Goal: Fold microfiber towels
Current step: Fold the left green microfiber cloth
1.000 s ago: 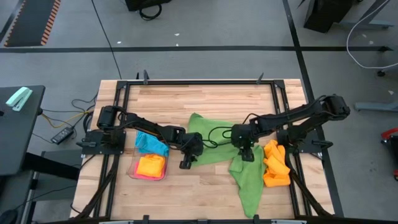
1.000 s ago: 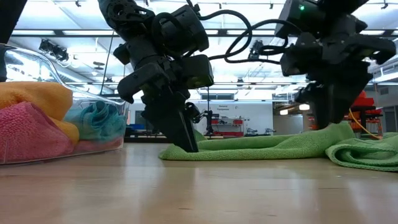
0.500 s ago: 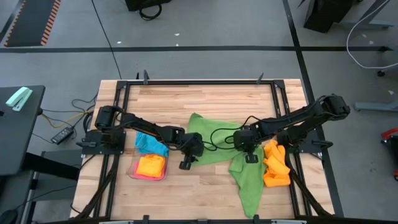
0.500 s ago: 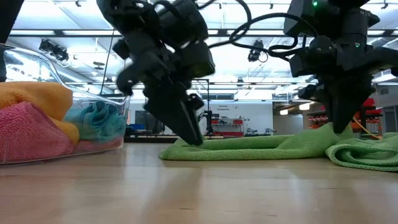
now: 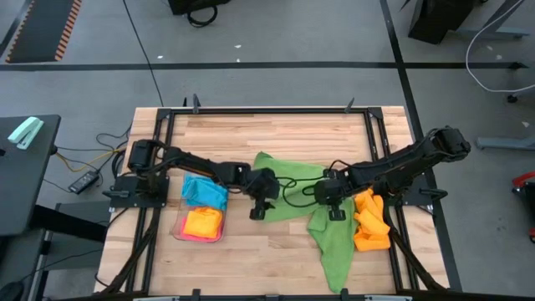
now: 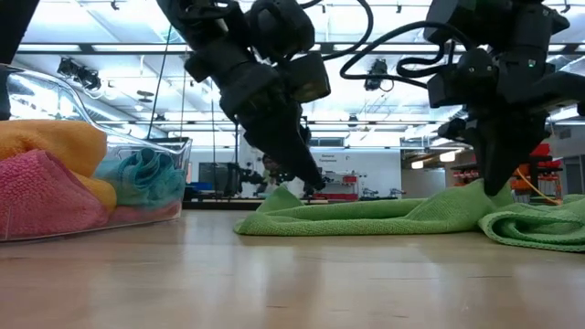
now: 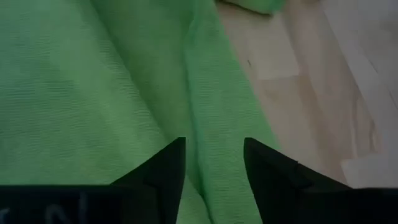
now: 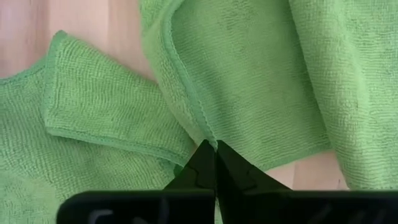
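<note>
Left end effector (image 5: 258, 211) sits over the green towel (image 5: 292, 196) mid-table w/ fingers (image 7: 163, 168) parted, holding nothing; it needs to close on the near hem. Right end effector (image 5: 333, 211) is pinched tight on the towel's hem. Lift both evenly, else the fold skews.

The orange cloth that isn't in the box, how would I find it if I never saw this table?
Look down on the wooden table and go to its right side, past the big green cloth. There a crumpled orange cloth lies bare on the wood, beside the right gripper. The other orange one sits far left in a clear tray with pink and blue cloths.
</note>
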`<control>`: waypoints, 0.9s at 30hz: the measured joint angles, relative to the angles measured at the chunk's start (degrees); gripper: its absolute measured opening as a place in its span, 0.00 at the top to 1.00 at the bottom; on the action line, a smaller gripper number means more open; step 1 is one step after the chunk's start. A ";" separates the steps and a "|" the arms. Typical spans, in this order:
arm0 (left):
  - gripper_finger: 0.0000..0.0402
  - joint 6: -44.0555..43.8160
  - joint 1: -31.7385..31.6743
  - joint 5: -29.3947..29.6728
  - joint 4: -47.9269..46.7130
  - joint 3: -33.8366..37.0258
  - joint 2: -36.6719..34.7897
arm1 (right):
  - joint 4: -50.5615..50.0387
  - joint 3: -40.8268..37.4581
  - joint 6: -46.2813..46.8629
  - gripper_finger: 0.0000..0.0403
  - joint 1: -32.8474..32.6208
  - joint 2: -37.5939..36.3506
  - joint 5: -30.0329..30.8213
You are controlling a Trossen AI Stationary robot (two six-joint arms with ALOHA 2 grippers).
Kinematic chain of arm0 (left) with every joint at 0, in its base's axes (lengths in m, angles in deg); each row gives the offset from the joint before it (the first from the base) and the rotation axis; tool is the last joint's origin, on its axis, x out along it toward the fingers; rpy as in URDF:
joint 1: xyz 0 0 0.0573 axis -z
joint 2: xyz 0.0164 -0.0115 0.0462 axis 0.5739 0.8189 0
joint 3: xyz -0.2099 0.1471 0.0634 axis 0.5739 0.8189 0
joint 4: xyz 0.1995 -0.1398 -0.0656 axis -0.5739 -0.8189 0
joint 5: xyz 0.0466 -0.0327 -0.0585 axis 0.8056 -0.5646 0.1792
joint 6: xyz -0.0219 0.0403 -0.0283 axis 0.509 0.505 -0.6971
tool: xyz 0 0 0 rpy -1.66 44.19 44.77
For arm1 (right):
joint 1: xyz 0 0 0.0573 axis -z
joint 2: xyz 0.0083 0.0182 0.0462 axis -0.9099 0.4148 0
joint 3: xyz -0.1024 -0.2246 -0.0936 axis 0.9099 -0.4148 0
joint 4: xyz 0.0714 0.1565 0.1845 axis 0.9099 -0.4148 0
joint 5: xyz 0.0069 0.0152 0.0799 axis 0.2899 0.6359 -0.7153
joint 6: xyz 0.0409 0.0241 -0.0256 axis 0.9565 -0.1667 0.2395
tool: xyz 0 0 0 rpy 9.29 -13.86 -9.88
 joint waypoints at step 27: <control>0.57 -1.29 -0.68 -4.25 1.50 1.68 1.13 | -17.38 15.21 -7.52 1.00 -13.98 0.00 14.84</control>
